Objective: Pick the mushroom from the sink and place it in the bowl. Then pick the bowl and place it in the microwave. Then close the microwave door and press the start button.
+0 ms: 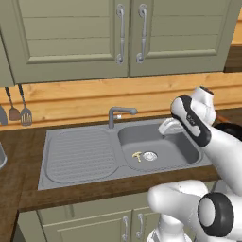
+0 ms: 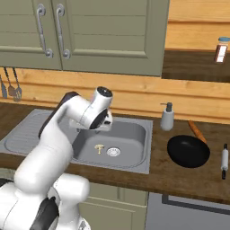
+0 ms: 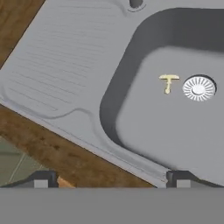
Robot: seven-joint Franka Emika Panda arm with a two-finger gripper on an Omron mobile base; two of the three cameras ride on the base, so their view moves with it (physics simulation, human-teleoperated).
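The mushroom [image 1: 137, 156] lay on its side on the floor of the sink [image 1: 80, 156] basin, just beside the round drain [image 1: 150, 156] and on the drainboard side of it, touching nothing else; in the hand view it showed as a small tan T-shape [image 3: 168, 82] next to the pale slotted drain [image 3: 199, 87], with the ribbed drainboard [image 3: 57, 74] stretching away beyond the basin wall. The robot's gripper [image 3: 111, 178] hung above the near edge of the sink, well apart from the mushroom, and its jaws stood spread wide with nothing between them, the two dark fingertips [image 3: 43, 178] sitting far apart at the bottom of the hand view. From the left base camera the arm's wrist [image 1: 191, 118] was poised over the right end of the basin, and from the right base camera it [image 2: 96, 114] hovered over the basin's rear left corner. The grey curved faucet [image 1: 119, 114] rose behind the sink at the join between drainboard and basin. The sink was set into a dark wooden bench [image 2: 179, 177], on which, to the right of the sink, stood a white soap dispenser [image 2: 167, 117], a black frying pan [image 2: 188, 150] with a wooden handle, and a rolling pin [image 2: 224, 161] near the bench's right end. Green cabinet doors [image 1: 71, 35] with silver handles hung above, and a spatula [image 1: 25, 112] hung on the wooden wall to the left.
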